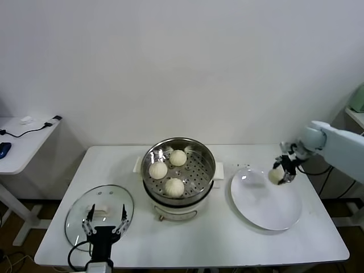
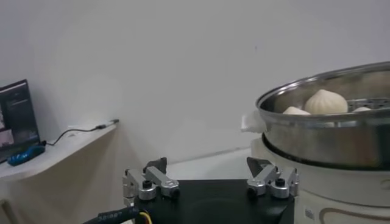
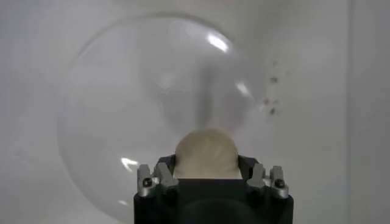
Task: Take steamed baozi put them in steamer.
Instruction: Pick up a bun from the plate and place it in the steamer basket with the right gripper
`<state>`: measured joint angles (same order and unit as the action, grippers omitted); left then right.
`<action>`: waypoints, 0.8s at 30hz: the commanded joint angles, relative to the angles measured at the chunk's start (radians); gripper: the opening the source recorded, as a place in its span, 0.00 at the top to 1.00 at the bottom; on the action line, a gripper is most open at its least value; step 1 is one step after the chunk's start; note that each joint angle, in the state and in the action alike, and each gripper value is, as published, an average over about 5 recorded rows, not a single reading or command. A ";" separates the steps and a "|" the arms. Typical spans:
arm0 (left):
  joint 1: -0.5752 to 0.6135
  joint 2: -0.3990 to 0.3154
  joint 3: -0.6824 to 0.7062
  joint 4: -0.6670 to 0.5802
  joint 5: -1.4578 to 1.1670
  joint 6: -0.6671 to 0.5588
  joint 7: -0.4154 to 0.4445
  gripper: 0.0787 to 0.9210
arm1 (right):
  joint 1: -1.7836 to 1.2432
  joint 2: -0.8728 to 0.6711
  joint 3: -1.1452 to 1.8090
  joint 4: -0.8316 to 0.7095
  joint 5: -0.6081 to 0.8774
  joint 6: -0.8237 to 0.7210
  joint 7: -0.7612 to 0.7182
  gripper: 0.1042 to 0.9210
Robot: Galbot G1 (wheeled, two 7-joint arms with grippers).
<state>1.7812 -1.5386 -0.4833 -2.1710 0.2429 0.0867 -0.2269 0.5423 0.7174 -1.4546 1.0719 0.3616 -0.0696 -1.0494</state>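
Note:
Three cream-white baozi [image 1: 168,172] lie on the perforated tray of the steel steamer [image 1: 203,149] at the table's middle. My right gripper [image 1: 281,172] is shut on a fourth baozi [image 1: 276,176] and holds it over the far right part of the white plate [image 1: 263,209]. In the right wrist view the baozi [image 3: 206,154] sits between the fingers, with the plate [image 3: 103,122] below. My left gripper [image 1: 104,226] is open and empty at the table's front left, over the glass lid [image 1: 79,207]. The left wrist view shows the steamer [image 2: 329,131] with baozi tops [image 2: 325,101].
The glass lid with a white knob lies flat left of the steamer. A side table [image 1: 20,145] with a cable and a blue object stands at the far left. The table's front edge [image 1: 227,261] runs just behind the left gripper.

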 commanded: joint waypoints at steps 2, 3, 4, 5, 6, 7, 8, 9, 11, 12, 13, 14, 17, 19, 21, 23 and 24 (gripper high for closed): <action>0.007 0.008 0.001 -0.019 0.001 -0.003 0.001 0.12 | 0.510 0.110 -0.327 0.263 0.369 -0.083 0.001 0.30; 0.007 0.008 0.001 -0.021 0.001 -0.003 0.001 0.12 | 0.532 0.132 -0.330 0.291 0.401 -0.096 0.009 0.30; 0.007 0.009 0.001 -0.024 0.000 -0.002 0.001 0.12 | 0.553 0.155 -0.331 0.321 0.437 -0.112 0.019 0.30; 0.008 0.009 0.001 -0.026 -0.001 -0.002 0.001 0.12 | 0.564 0.175 -0.330 0.345 0.465 -0.126 0.029 0.30; 0.009 0.009 0.001 -0.028 -0.001 -0.002 0.001 0.12 | 0.573 0.200 -0.326 0.369 0.494 -0.142 0.041 0.30; 0.009 0.009 0.000 -0.029 -0.002 -0.002 0.001 0.12 | 0.578 0.226 -0.320 0.391 0.521 -0.156 0.053 0.30; 0.010 0.009 0.000 -0.030 -0.003 -0.002 0.001 0.12 | 0.578 0.248 -0.315 0.403 0.542 -0.166 0.063 0.30; 0.010 0.009 0.000 -0.030 -0.003 -0.003 0.001 0.12 | 0.573 0.272 -0.305 0.411 0.563 -0.176 0.076 0.30; 0.012 0.009 0.000 -0.030 -0.003 -0.003 0.000 0.12 | 0.553 0.323 -0.283 0.416 0.601 -0.196 0.102 0.30; 0.013 0.009 0.000 -0.031 -0.003 -0.004 0.000 0.12 | 0.541 0.347 -0.274 0.414 0.616 -0.206 0.116 0.30; 0.014 0.009 0.000 -0.031 -0.004 -0.004 -0.001 0.12 | 0.525 0.375 -0.267 0.411 0.628 -0.216 0.130 0.30; 0.015 0.009 -0.001 -0.031 -0.004 -0.005 -0.001 0.12 | 0.510 0.398 -0.264 0.405 0.633 -0.223 0.143 0.30; 0.018 0.010 -0.005 -0.032 -0.006 -0.007 -0.003 0.12 | 0.455 0.456 -0.261 0.383 0.639 -0.243 0.180 0.30; 0.017 0.010 -0.009 -0.032 -0.007 -0.006 -0.003 0.12 | 0.411 0.489 -0.259 0.360 0.637 -0.256 0.203 0.30; 0.015 0.010 -0.011 -0.032 -0.009 -0.005 -0.003 0.12 | 0.366 0.518 -0.260 0.332 0.627 -0.268 0.222 0.30; 0.014 0.010 -0.013 -0.031 -0.009 -0.005 -0.002 0.12 | 0.323 0.540 -0.265 0.304 0.610 -0.279 0.240 0.30; 0.013 0.010 -0.014 -0.031 -0.010 -0.004 -0.002 0.12 | 0.304 0.547 -0.269 0.293 0.602 -0.283 0.246 0.30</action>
<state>1.7957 -1.5289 -0.4938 -2.2010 0.2346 0.0812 -0.2306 0.9274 1.1101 -1.7009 1.3823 0.8926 -0.2917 -0.8883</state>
